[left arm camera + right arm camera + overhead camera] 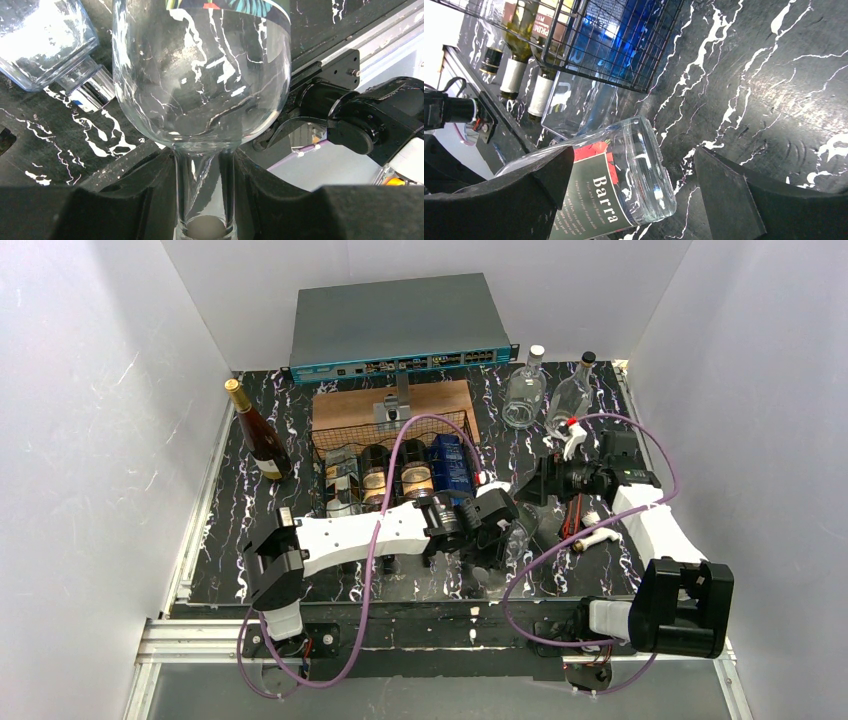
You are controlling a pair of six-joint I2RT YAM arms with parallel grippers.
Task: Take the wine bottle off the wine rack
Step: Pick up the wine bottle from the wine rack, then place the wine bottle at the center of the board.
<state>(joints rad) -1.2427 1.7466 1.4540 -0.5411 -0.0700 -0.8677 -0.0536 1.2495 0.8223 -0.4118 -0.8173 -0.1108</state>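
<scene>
While behind wine rack (352,440), board (425,400) (wooden)

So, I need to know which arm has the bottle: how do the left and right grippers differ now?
The left gripper is shut on the neck of the clear bottle; the right gripper stands open, gripping nothing. The left gripper sits at the neck end; the right gripper's fingers straddle the base end. Both have black fingers.
</scene>
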